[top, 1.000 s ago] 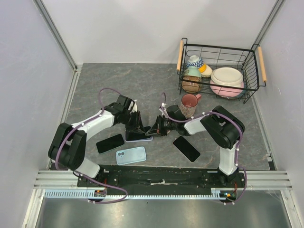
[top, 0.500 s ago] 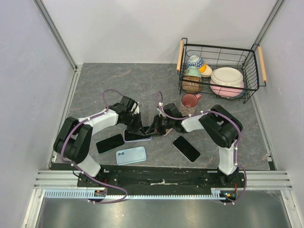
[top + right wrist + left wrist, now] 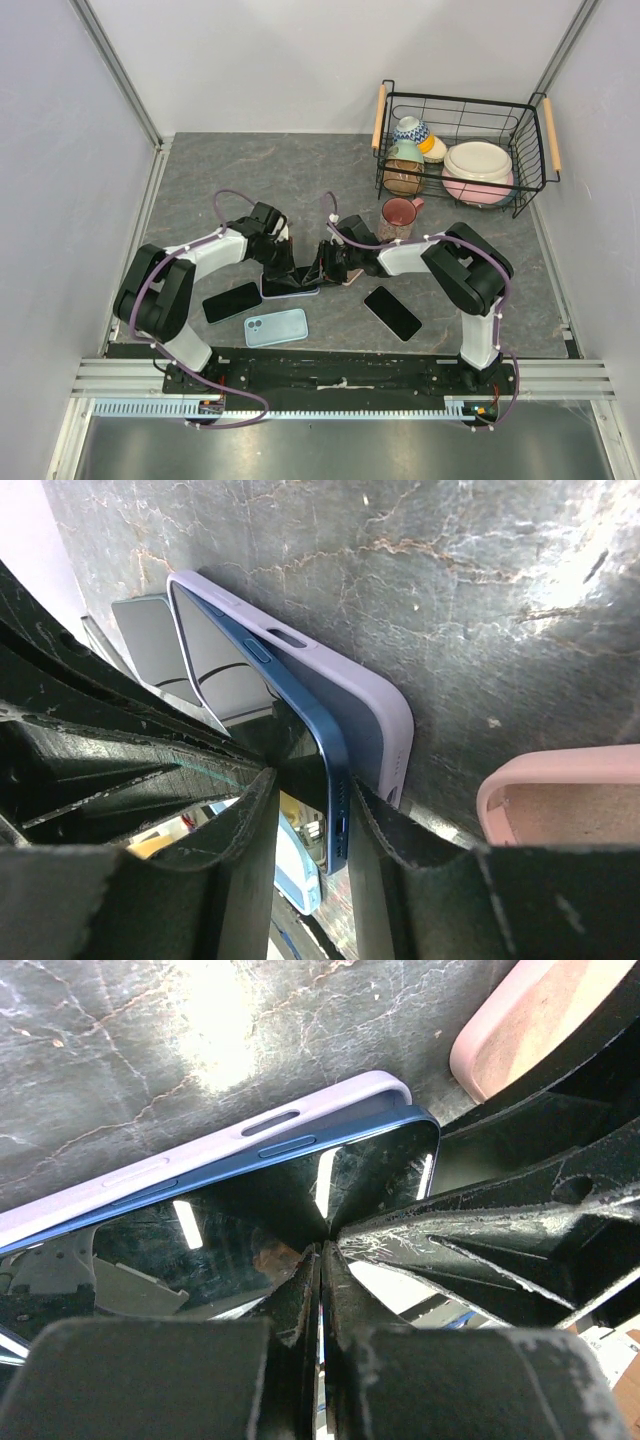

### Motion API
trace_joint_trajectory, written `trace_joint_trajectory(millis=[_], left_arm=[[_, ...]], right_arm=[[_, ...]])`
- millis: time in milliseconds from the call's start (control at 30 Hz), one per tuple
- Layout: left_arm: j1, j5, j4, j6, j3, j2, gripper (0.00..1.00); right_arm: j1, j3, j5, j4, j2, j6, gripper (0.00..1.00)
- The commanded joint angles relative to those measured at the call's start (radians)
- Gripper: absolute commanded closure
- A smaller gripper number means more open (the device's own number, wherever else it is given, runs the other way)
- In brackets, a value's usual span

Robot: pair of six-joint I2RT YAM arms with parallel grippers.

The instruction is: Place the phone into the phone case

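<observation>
The blue phone (image 3: 200,1220) lies screen-up in the lilac phone case (image 3: 330,1105) on the grey marbled surface (image 3: 150,1040), between the two arms; its long side and one corner stand proud of the case wall, so it is not fully seated; the left gripper (image 3: 322,1250) has its jaws pressed together with nothing between them, the tips resting on the phone's glass; the right gripper (image 3: 312,790) stands part-way open, its fingers straddling the phone's short end with a gap on one side, clamping nothing; a pink case (image 3: 560,800) lies just beside the lilac one; a black phone (image 3: 232,302) and a second black phone (image 3: 392,313) lie nearer the arm bases.
</observation>
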Motion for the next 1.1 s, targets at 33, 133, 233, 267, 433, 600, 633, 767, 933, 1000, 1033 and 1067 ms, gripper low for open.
trace_joint_trajectory(millis=[33, 133, 233, 267, 433, 600, 633, 767, 933, 1000, 1033, 1067], left_arm=[[-0.002, -0.089, 0.032, 0.01, -0.021, 0.061, 0.98], [0.001, -0.083, 0.038, 0.012, -0.029, 0.074, 0.98], [0.007, -0.083, 0.041, 0.012, -0.037, 0.08, 0.98], [0.009, -0.084, 0.043, 0.012, -0.038, 0.083, 0.98], [0.021, -0.084, 0.051, 0.015, -0.052, 0.103, 0.98], [0.041, -0.09, 0.052, 0.024, -0.069, 0.106, 0.98], [0.047, -0.09, 0.052, 0.024, -0.07, 0.106, 0.98], [0.052, -0.084, 0.057, 0.021, -0.075, 0.107, 0.98], [0.052, -0.084, 0.058, 0.015, -0.075, 0.113, 0.98], [0.052, -0.086, 0.054, 0.015, -0.072, 0.112, 0.98], [0.052, -0.086, 0.052, 0.015, -0.072, 0.11, 0.98], [0.052, -0.087, 0.052, 0.016, -0.072, 0.109, 0.98]], right_arm=[[0.038, -0.027, 0.257, -0.317, 0.061, -0.128, 0.59], [0.04, -0.015, 0.271, -0.344, 0.05, -0.141, 0.57], [0.038, -0.004, 0.286, -0.373, 0.038, -0.16, 0.56], [0.038, -0.001, 0.292, -0.393, 0.035, -0.165, 0.55], [0.038, -0.006, 0.292, -0.401, 0.037, -0.179, 0.49], [0.038, -0.015, 0.292, -0.404, 0.04, -0.196, 0.45], [0.038, -0.014, 0.292, -0.406, 0.038, -0.197, 0.44], [0.038, -0.001, 0.315, -0.445, 0.018, -0.211, 0.42], [0.04, 0.014, 0.331, -0.485, -0.026, -0.225, 0.4], [0.038, 0.023, 0.335, -0.508, -0.043, -0.231, 0.4], [0.04, 0.026, 0.337, -0.514, -0.049, -0.233, 0.4], [0.038, 0.028, 0.34, -0.521, -0.054, -0.234, 0.39]])
